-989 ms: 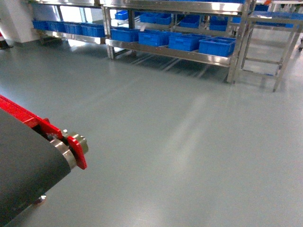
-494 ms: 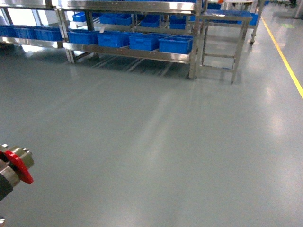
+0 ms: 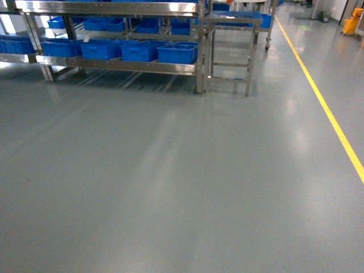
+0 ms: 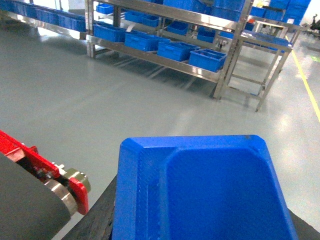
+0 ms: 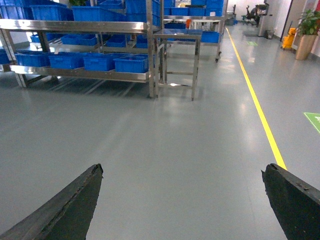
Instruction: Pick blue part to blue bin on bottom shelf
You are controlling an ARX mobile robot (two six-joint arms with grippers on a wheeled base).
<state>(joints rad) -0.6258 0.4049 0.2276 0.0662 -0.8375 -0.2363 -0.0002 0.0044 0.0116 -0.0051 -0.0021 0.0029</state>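
Note:
The blue part point(image 4: 210, 185) fills the lower half of the left wrist view, with a recessed face and bevelled corners. My left gripper point(image 4: 200, 222) is shut on it, and a dark finger point(image 4: 97, 220) shows at its left side. Neither gripper appears in the head view. My right gripper point(image 5: 182, 172) hangs open over bare floor with nothing between its fingers. Far ahead, the bottom shelf point(image 3: 114, 65) carries several blue totes point(image 3: 177, 52); I cannot tell which of them is the blue bin. The same shelf point(image 5: 80, 74) appears in the right wrist view.
A conveyor end with a red plate point(image 4: 80, 192) and steel roller sits close at the left of the left wrist view. A small steel table point(image 3: 230, 40) stands right of the rack. A yellow floor line point(image 3: 324, 108) runs along the right. Grey floor lies between me and the rack.
The head view has swung to the right: the conveyor end has slid out of view at the left, the rack has shifted left, and the yellow line has come into view.

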